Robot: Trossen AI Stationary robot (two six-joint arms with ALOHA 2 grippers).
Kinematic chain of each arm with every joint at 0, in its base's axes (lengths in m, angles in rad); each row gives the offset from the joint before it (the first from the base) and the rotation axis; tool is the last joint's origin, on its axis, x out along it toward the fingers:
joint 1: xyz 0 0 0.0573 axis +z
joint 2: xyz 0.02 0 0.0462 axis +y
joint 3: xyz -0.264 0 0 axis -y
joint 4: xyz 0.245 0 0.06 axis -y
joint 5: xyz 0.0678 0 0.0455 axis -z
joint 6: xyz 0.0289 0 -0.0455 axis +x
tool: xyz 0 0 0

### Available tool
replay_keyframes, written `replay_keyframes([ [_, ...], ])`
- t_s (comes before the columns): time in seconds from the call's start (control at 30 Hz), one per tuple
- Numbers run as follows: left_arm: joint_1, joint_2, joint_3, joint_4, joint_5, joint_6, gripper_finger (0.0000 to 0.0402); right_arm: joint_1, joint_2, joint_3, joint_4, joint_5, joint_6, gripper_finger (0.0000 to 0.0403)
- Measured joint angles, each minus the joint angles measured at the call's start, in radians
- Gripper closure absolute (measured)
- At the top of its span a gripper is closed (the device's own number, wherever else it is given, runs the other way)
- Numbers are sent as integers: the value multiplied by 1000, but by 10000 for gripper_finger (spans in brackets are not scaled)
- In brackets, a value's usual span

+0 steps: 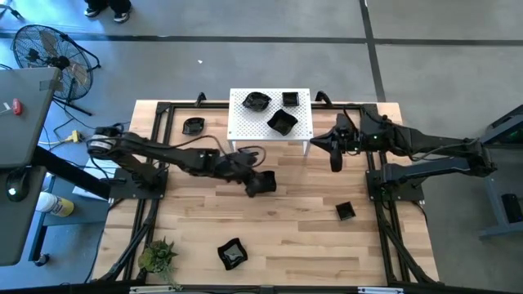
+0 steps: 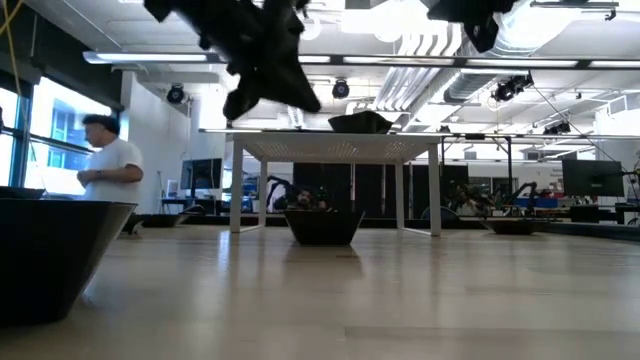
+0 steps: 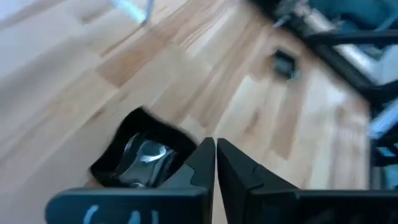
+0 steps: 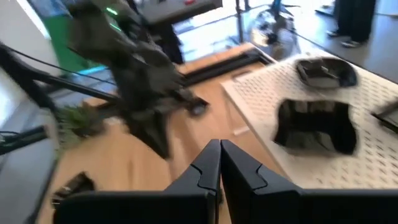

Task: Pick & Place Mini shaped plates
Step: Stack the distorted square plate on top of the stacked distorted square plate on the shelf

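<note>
A: Since the overhead camera takes in the whole counter [image 1: 270, 220], what does it leave hard to read?

B: The white rack [image 1: 245, 126] at the far edge is plain enough, with three black plates on it: a wavy one [image 1: 256, 101], a small square one [image 1: 289, 100] and a bigger one [image 1: 282, 122]. From table height only the rack's edge and legs show, and one plate [image 2: 360, 122] pokes above it.

A: And the arms?

B: The left arm reaches across to the middle of the counter. Its gripper [image 1: 260, 181] hangs over a dark plate [image 1: 266, 180], so from above the two merge into one black shape. The wrist camera helps: the fingers [image 3: 205, 163] are clenched together with nothing between them, and the plate [image 3: 140, 157] lies on the wood just beside them, partly hidden behind the gripper body.

A: The right one?

B: The right gripper [image 1: 336, 158] waits beside the rack's right end, fingers pressed shut and empty.

A: Other plates?

B: One sits just left of the rack, one near the right arm's base [image 1: 346, 211], one at the near edge [image 1: 233, 254]. The low camera cuts one off at its left border [image 2: 50, 255]. A small plant [image 1: 158, 256] stands at the near left corner. A person [image 2: 108, 172] in a white shirt stands in the room beyond.
</note>
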Motion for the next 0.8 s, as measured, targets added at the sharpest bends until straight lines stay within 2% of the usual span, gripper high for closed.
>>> replay_keyframes([
  [0.17,18,-118,-75,88,-2,59,398,0,1,0,-71,85,11,396],
  [0.33,58,-234,-137,121,-15,136,400,0,4,0,-72,102,22,396],
  [0.5,80,-351,-238,267,-35,208,401,0,25,0,-109,162,24,396],
  [0.6,80,-400,-325,341,-45,211,401,0,50,0,-123,164,36,396],
  [0.8,79,-511,-473,376,55,187,401,0,126,0,-107,164,102,396],
])
